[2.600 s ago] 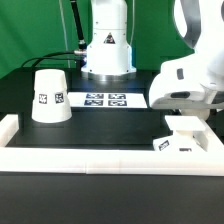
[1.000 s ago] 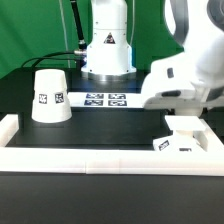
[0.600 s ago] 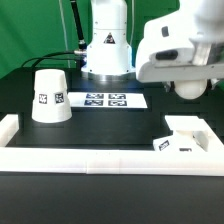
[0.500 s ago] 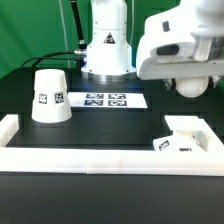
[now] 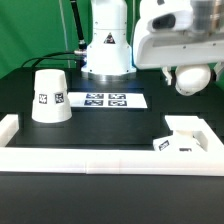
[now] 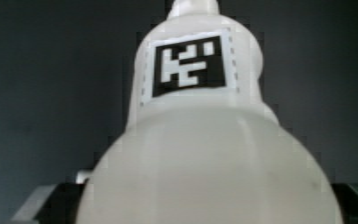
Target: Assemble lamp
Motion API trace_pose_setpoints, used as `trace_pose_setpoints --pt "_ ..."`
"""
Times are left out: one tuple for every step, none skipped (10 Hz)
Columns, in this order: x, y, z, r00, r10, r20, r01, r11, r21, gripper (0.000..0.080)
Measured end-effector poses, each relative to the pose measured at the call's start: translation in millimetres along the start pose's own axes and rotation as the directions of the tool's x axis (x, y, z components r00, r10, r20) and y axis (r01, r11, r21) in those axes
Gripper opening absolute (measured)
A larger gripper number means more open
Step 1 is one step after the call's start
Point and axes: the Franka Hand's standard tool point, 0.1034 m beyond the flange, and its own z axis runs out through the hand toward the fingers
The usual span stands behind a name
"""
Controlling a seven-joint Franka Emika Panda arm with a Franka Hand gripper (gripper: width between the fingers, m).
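Now the tool [image 5: 188, 71] is high above the counter [image 5: 100, 128], on the exterior view's right, and it is closed on the bulb [image 5: 194, 82]. The bulb hangs in the air under the white wrist body and touches nothing else. Its round end is the part that shows below the tool. In the wrist view the bulb fills almost the whole picture: the round body is near the camera, and the narrower neck goes away from it and carries a black-and-white tag [image 6: 192, 62]. The fingers are nearly hidden there; only small dark pieces show at the two sides of the round body. The base [image 5: 186, 130] lies on the counter almost straight under the bulb, well apart from it, just behind the rail [image 5: 100, 158] that runs along the front edge. Two tags show on the sides of the base that face the camera. The shade [image 5: 48, 95] stands with its wide end down on the exterior view's left, far from the other two parts, with tags on its wall. The marker board [image 5: 105, 99] lies flat between the shade and the tool's side, in front of the arm's pedestal [image 5: 107, 50].
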Motion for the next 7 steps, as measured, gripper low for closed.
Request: trace_pose_setpoints --pt "1.1 2.0 -14.4 0.998 -0.008 -0.056 0.008 1.000 0.002 0.0580" --pt "5.8 -1.1 -34.5 0.994 0.010 -0.104 -0.010 1.000 0.007 0.0580" --pt "14.7 -11.9 -46.4 0.985 0.029 -0.173 -0.027 1.000 0.016 0.0580" --pt "21.9 -12.8 -44.1 0.961 0.016 -0.277 -0.011 1.000 0.018 0.0580" --pt "20.3 -10.8 -40.8 0.942 0.020 -0.336 -0.014 1.000 0.020 0.0580" --pt "24.2 -11.1 -39.9 0.919 0.014 -0.394 -0.007 1.000 0.018 0.0580" --pt "30.9 -8.8 -29.3 0.872 -0.013 -0.489 0.014 1.000 -0.002 0.0580"
